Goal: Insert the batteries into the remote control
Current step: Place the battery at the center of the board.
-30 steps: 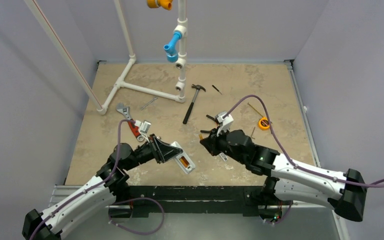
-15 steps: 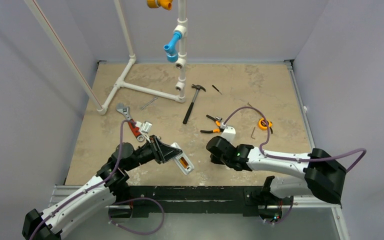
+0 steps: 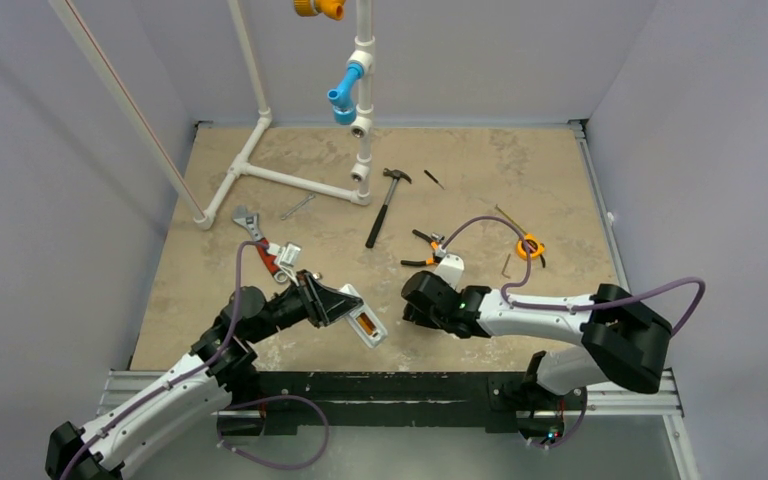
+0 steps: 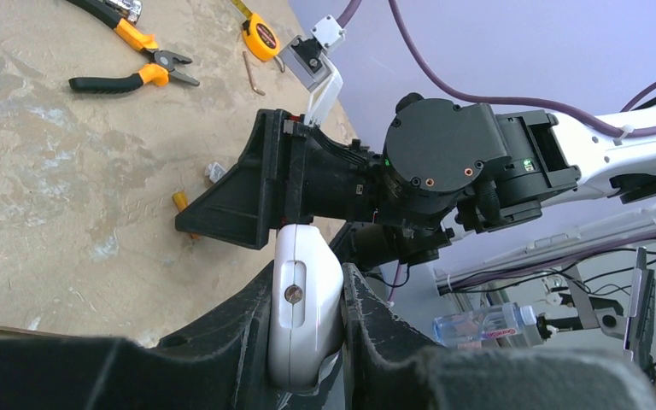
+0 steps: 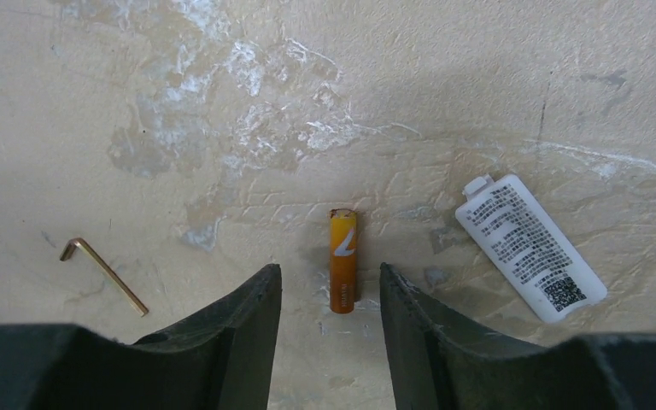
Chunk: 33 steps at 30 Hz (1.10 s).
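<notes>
My left gripper is shut on the white remote control and holds it off the table near the front edge, back side up. One orange battery sits in its recess. In the left wrist view the remote is clamped between both fingers. A second orange battery lies on the table. My right gripper hangs open just above it, a finger on each side, not touching. From above, the right gripper points down, right of the remote.
A white lid with a printed label lies right of the battery and a brass hex key to its left. Farther back are orange-handled pliers, a tape measure, a hammer, a wrench and a white pipe frame.
The right arm folded in and its gripper came down toward the table's front, then its jaws opened. The left arm and the remote stayed put.
</notes>
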Each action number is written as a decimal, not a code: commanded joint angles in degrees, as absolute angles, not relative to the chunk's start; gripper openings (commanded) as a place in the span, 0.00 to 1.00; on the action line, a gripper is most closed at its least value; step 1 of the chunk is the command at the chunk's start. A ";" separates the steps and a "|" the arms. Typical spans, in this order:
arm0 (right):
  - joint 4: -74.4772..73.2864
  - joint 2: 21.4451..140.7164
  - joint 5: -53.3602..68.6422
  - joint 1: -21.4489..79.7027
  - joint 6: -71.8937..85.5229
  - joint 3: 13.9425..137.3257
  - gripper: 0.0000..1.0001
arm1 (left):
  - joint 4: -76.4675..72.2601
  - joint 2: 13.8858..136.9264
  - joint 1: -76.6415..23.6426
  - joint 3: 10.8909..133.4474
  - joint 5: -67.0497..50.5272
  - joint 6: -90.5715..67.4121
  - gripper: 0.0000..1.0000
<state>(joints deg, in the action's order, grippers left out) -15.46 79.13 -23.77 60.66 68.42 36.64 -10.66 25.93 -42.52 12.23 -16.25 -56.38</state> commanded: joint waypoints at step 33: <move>-30.88 67.33 14.73 52.14 -63.26 45.23 0.44 | -0.75 16.58 -42.63 13.18 -11.94 -54.37 0.00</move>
<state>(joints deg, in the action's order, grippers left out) -29.71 65.49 13.30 52.42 -51.24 43.77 1.15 16.29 -42.52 12.05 -12.14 -55.88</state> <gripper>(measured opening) 0.447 0.257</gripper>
